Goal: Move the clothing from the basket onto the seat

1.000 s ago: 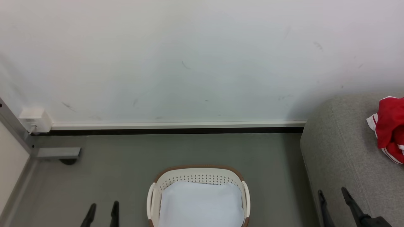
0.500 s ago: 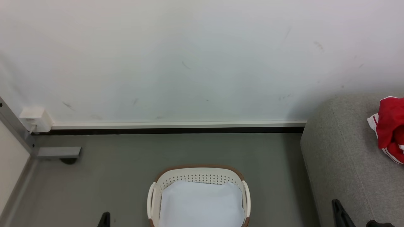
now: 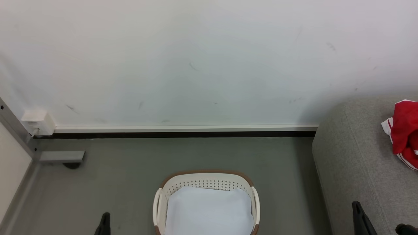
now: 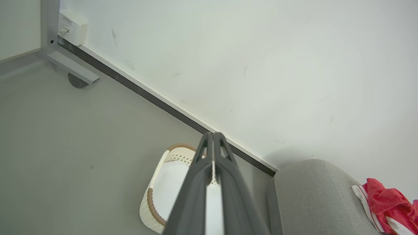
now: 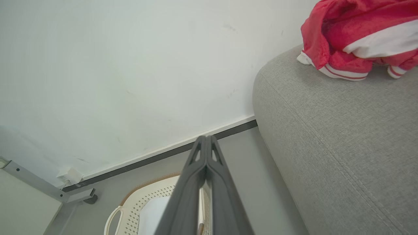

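Note:
The red clothing (image 3: pixel 403 130) with white stripe trim lies bunched on the grey seat (image 3: pixel 352 163) at the right edge; it also shows in the right wrist view (image 5: pixel 343 32). The cream basket (image 3: pixel 205 174) stands on the floor at bottom centre and holds a plain white sheet (image 3: pixel 209 212), with no red garment visible in it. My left gripper (image 3: pixel 105 222) is low, left of the basket, with its fingers pressed together (image 4: pixel 212 134) and nothing in them. My right gripper (image 3: pixel 358 209) is over the seat's near corner, also shut and empty (image 5: pixel 206 137).
A white wall with a dark baseboard (image 3: pixel 183 133) runs behind the basket. A white socket box (image 3: pixel 36 122) and a grey metal frame foot (image 3: pixel 60 156) sit at the left. Grey floor (image 3: pixel 124 182) lies between basket, wall and seat.
Both grippers' fingers stood apart a second ago and are now together. Both have sunk toward the bottom edge of the head view. Basket and clothing have not moved.

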{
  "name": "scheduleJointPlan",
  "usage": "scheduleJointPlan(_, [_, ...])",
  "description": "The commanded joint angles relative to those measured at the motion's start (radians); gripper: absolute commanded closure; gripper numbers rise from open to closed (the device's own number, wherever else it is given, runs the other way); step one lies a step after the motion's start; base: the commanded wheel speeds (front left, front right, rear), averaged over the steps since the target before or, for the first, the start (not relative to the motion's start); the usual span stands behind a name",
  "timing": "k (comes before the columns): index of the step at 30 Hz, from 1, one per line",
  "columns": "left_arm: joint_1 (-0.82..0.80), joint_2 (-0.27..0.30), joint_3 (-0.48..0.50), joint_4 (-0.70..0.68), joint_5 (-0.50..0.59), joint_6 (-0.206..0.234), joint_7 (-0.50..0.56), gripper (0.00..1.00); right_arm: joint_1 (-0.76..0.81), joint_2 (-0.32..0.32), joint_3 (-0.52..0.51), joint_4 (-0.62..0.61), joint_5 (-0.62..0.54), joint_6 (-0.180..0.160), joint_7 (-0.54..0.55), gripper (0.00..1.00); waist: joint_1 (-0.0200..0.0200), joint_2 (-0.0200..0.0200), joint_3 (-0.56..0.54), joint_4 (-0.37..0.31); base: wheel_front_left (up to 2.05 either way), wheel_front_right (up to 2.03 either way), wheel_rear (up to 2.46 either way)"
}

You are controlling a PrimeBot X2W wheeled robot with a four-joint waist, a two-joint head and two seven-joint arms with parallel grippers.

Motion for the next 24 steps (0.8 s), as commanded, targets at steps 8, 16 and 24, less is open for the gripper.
scheduleJointPlan(8, [-0.042,0.001,0.013,-0.020,-0.130,-0.003,0.034,1.00,-0.039,-0.008,-0.018,-0.026,0.144,-0.001,0.035,1.00,0.0000,-0.0001,0.001,0.002,0.00,0.00,0.00])
scheduleJointPlan(16, [-0.058,0.000,0.020,-0.022,-0.234,-0.003,0.063,1.00,-0.049,-0.009,-0.029,-0.033,0.259,-0.001,0.063,1.00,0.0000,-0.0001,0.003,0.005,0.00,0.00,0.00])
scheduleJointPlan(24, [-0.073,-0.002,0.027,-0.023,-0.328,-0.004,0.090,1.00,-0.057,-0.009,-0.039,-0.039,0.365,-0.001,0.089,1.00,0.0000,-0.0001,0.004,0.007,0.00,0.00,0.00])
